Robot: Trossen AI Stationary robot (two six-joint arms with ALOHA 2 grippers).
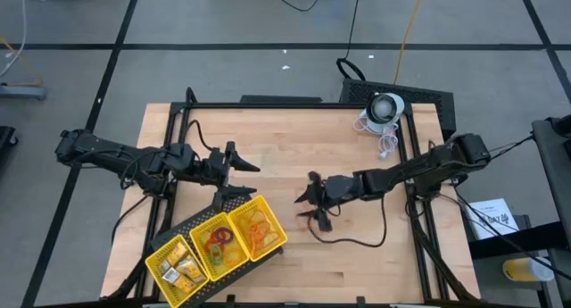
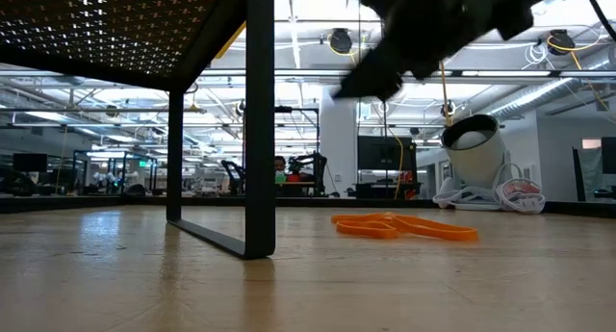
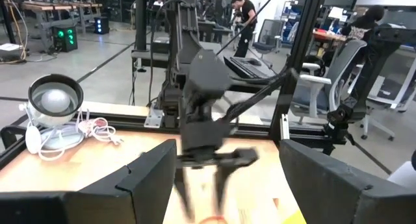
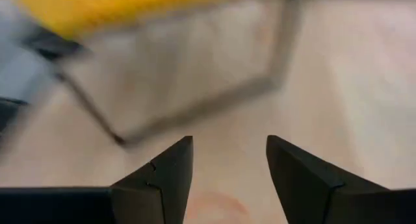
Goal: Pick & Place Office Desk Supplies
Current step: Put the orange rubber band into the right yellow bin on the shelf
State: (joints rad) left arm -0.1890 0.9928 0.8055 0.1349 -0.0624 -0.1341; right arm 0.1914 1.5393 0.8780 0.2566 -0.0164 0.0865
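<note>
Orange rubber-band loops (image 2: 404, 226) lie flat on the wooden table, mid-table. My right gripper (image 1: 309, 203) moves fast, part open, well above them, tilted slightly down, with a faint orange loop (image 4: 214, 204) showing between its fingers on the wood below. My left gripper (image 1: 250, 180) stands open and level beside the yellow three-compartment tray (image 1: 268, 210), holding nothing. The tray holds yellow-gold pieces (image 1: 178, 268), coloured rings (image 1: 217, 241) and orange bands (image 1: 259, 229).
The tray sits raised on a black stand whose leg (image 2: 258, 130) meets the table at front left. A white lamp-like device (image 1: 385, 107) with a coiled cable stands at the far right. A black frame rails the table's edges. Bare wood lies between the arms.
</note>
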